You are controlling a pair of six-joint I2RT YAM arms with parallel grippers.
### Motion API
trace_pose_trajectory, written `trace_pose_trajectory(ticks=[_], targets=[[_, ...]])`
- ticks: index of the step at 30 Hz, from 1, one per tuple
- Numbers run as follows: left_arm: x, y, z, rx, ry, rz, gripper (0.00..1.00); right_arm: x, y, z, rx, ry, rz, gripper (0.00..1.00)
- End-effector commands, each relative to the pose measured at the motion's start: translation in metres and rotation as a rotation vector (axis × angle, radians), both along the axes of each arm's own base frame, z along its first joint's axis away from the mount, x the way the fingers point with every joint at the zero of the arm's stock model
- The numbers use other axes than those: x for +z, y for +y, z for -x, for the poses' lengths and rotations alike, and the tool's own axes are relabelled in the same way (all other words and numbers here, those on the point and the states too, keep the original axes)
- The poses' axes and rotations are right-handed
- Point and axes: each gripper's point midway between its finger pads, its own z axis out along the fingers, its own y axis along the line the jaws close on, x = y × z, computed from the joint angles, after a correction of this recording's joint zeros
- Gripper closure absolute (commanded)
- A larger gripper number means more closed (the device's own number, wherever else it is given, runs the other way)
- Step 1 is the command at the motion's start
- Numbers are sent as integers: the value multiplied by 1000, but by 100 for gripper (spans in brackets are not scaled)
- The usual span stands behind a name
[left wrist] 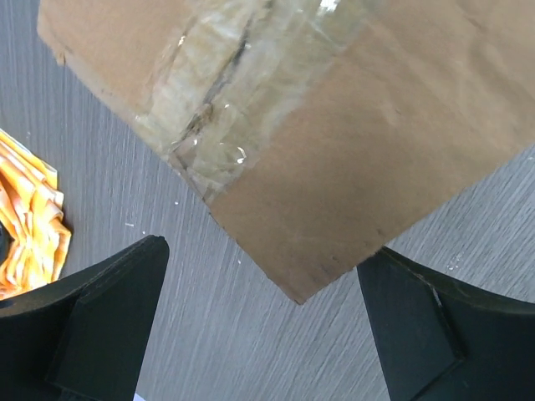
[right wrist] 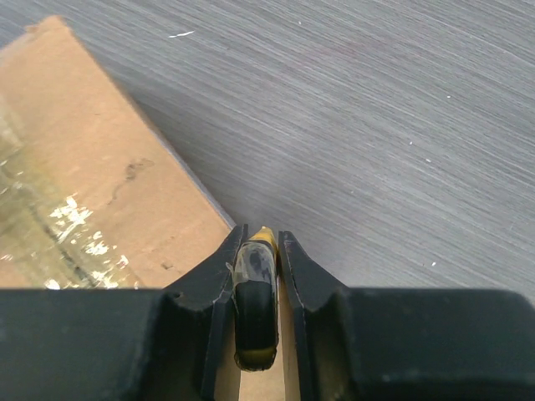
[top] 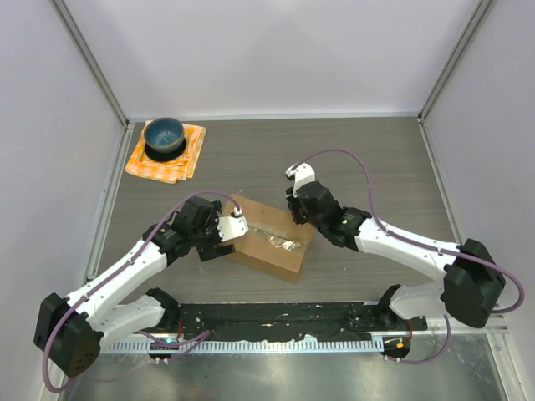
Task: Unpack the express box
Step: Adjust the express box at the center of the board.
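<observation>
The express box (top: 272,238) is a brown carton with shiny clear tape along its top seam, lying flat on the table between the arms. My left gripper (top: 226,236) is open at the box's left corner. In the left wrist view the jaws (left wrist: 263,309) stand wide apart with the box corner (left wrist: 334,125) between them, touching nothing. My right gripper (top: 296,210) is over the box's far right edge. In the right wrist view it (right wrist: 257,242) is shut on a small black and yellow tool (right wrist: 255,292) with tape stuck to it, beside the box top (right wrist: 92,192).
An orange checked cloth (top: 165,153) with a blue bowl (top: 164,134) lies at the back left; its edge shows in the left wrist view (left wrist: 29,217). White walls enclose the grey wood-grain table (top: 368,159). A black rail runs along the near edge (top: 276,317).
</observation>
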Motion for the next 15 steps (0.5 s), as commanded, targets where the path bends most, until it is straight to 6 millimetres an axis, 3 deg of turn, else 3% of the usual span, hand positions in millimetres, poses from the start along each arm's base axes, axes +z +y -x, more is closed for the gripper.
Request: trace_pose_trajectory(ticks=[1, 2, 3, 9, 13, 15], targets=[[24, -8, -28, 123, -6, 71, 0, 28, -6, 17, -35, -50, -82, 99], [33, -14, -28, 122, 32, 98, 0, 25, -6, 24, -28, -42, -83, 99], [32, -14, -29, 153, 70, 111, 0, 33, -8, 29, -36, -48, -116, 99], [42, -41, -34, 175, 181, 224, 0, 24, -23, 50, -54, -5, -121, 99], [59, -53, -27, 170, 272, 302, 0, 28, -39, 47, -107, -45, -77, 99], [72, -56, -24, 168, 313, 371, 0, 45, -52, 36, -180, -106, -45, 99]])
